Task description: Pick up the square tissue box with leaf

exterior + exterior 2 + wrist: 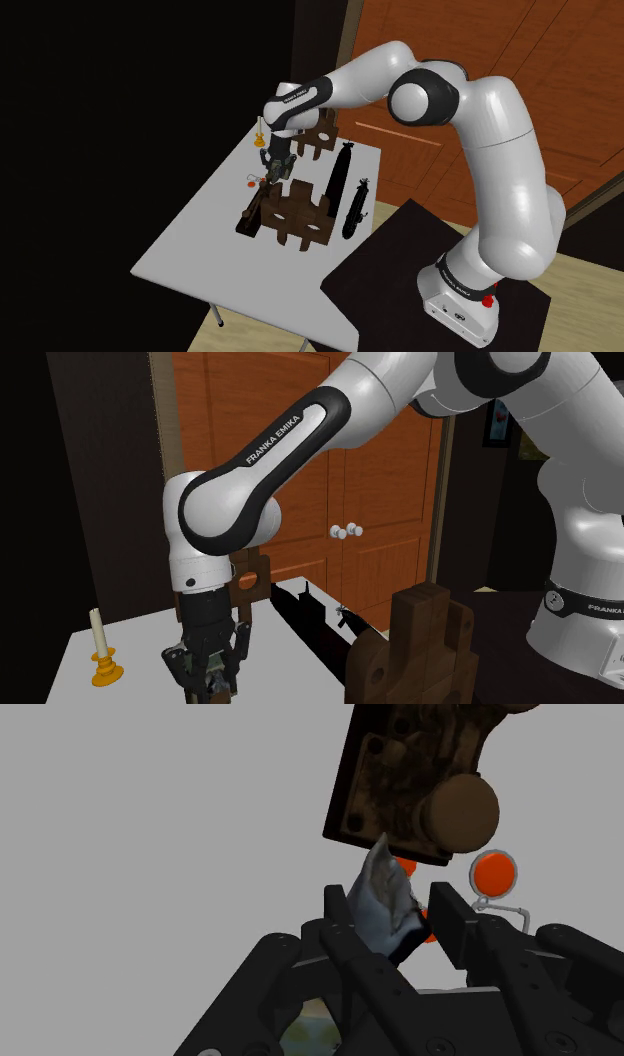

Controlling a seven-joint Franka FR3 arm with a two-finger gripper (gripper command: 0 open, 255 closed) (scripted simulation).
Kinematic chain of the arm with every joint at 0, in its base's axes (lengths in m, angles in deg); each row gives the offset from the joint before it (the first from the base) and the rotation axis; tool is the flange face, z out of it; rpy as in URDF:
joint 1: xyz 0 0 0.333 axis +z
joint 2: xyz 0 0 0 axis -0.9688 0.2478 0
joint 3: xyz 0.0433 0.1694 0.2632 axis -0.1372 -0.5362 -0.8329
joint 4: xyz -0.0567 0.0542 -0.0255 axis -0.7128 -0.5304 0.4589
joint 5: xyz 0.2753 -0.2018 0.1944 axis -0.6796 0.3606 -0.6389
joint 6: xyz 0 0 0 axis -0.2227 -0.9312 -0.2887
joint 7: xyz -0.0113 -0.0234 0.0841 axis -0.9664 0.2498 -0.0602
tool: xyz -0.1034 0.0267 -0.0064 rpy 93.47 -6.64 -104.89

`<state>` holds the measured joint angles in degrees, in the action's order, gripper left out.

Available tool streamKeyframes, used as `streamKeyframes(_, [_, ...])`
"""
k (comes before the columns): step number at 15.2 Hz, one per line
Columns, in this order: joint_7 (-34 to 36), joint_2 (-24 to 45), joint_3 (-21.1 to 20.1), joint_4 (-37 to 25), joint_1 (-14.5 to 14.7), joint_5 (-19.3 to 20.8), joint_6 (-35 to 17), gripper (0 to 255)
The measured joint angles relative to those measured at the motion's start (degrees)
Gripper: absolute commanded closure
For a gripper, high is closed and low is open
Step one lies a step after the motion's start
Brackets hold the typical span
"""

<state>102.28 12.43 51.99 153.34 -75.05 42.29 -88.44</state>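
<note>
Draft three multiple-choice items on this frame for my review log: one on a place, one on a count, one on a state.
1. Where is the tissue box?
A. on the robot's stand
B. between the fingers of the gripper
C. on the floor under the table

2. How many knobs are on the wooden door?
A. one
B. two
C. four

3. How does the candle stand?
A. upright in its orange holder
B. flat on the table
C. leaning against the door

Key: 1 B, the wrist view shows its tissue rising between the two black fingers. 2 B, the second exterior view shows a pair of pale knobs side by side. 3 A, there it rises straight from the holder.
</note>
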Motion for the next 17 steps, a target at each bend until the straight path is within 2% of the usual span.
streamKeyframes(17, [1.94,-7.52,0.26,0.61,-0.05,0.60,6.71,255])
